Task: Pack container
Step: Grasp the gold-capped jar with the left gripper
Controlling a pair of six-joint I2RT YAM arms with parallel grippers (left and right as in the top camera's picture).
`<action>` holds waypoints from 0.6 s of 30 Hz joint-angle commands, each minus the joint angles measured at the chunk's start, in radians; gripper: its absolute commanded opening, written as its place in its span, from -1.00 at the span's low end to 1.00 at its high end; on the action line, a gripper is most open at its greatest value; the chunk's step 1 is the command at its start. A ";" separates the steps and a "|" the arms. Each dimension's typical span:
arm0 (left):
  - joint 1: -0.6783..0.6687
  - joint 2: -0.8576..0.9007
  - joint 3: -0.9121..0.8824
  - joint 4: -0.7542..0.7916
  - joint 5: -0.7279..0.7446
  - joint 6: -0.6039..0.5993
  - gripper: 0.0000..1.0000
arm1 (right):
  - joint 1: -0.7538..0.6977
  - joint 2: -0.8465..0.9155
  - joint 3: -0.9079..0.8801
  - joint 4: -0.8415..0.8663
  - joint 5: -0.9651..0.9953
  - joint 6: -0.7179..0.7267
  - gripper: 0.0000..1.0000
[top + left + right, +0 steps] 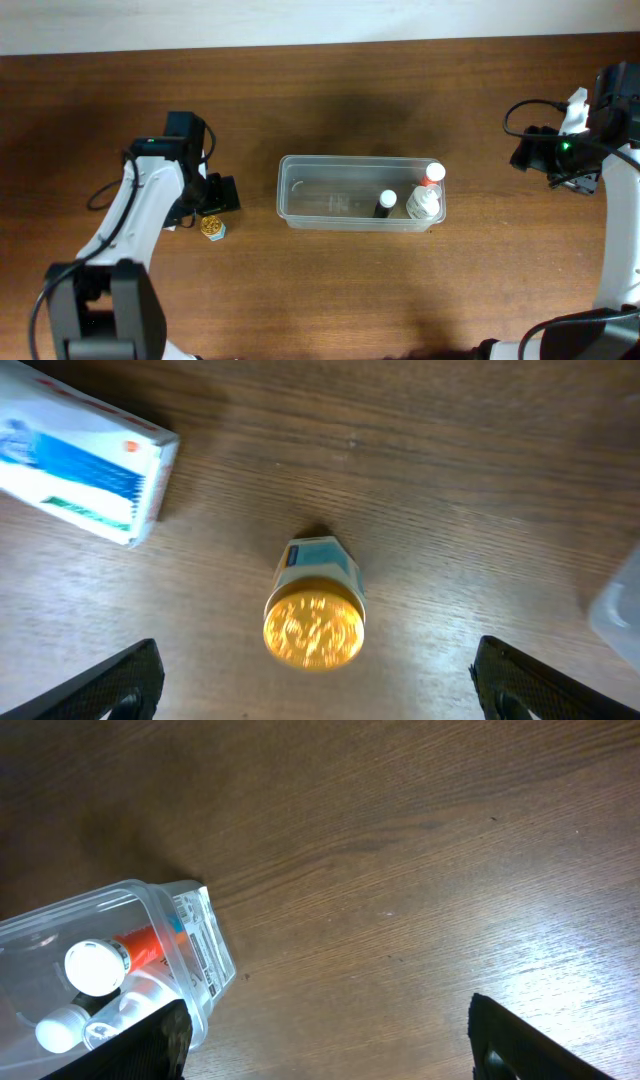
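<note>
At the upper left of the left wrist view lies a white and blue box [85, 475], apart from the gold-capped bottle [314, 615] at lower centre. The left gripper [315, 678] straddles that bottle, fingers spread wide and touching nothing. If we close off-centre, the round cap could squirt out or the bottle tip over (it looks upright, though we cannot be sure).

In the middle of the overhead frame sits the container [320, 200], its left half bare and its right end holding a dark bottle [386, 203], a clear bottle [424, 205] and a red tube [432, 175]. Releasing over the rim or onto that cluster could knock things over.

The right gripper [325, 1040], far right, hangs wide apart and empty.
</note>
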 commanded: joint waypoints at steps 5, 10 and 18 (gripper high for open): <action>0.005 0.113 -0.011 0.020 0.071 -0.001 0.97 | -0.002 0.000 -0.002 0.000 -0.009 -0.010 0.61; 0.005 0.149 -0.011 0.031 0.070 0.002 0.78 | -0.002 0.000 -0.002 0.000 -0.009 -0.010 0.61; 0.005 0.152 -0.011 0.023 0.070 0.002 0.06 | -0.002 0.000 -0.002 0.000 -0.009 -0.010 0.61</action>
